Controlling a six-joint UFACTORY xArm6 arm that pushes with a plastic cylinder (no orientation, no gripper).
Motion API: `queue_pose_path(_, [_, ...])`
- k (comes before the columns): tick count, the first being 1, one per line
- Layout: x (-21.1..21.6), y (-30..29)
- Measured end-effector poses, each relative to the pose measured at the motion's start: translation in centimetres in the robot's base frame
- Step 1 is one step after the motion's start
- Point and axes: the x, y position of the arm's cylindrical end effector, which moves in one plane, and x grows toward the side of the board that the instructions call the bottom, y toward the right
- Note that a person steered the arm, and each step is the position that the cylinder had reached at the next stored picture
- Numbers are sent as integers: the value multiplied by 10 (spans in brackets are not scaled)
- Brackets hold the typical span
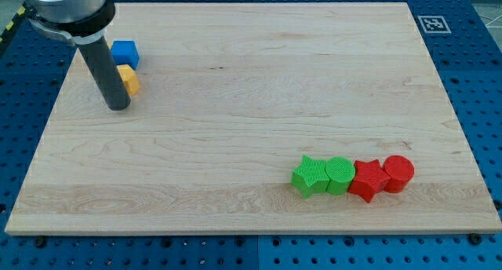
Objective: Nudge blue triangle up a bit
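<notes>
My tip (118, 107) (a bare rod, grasping nothing) rests on the board (259, 121) in the upper left of the frame. The blue block (125, 53) lies just above and right of it, with a yellow block (129, 80) between. No blue triangle shape can be confirmed.

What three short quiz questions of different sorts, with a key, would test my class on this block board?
1. True or false: my tip rests at the view's bottom right.
2. Which block touches the rod? A) yellow block B) red cylinder
3. How many blocks form the row at the view's bottom right?

Key: 1 false; 2 A; 3 four: green star, green cylinder, red star, red cylinder. The blue block sits above the yellow one.
</notes>
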Motion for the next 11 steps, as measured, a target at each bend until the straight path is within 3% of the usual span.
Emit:
queue_pose_path(4, [-29,-5])
queue_pose_path(8, [3,-11])
queue_pose_path(11, [-15,-41])
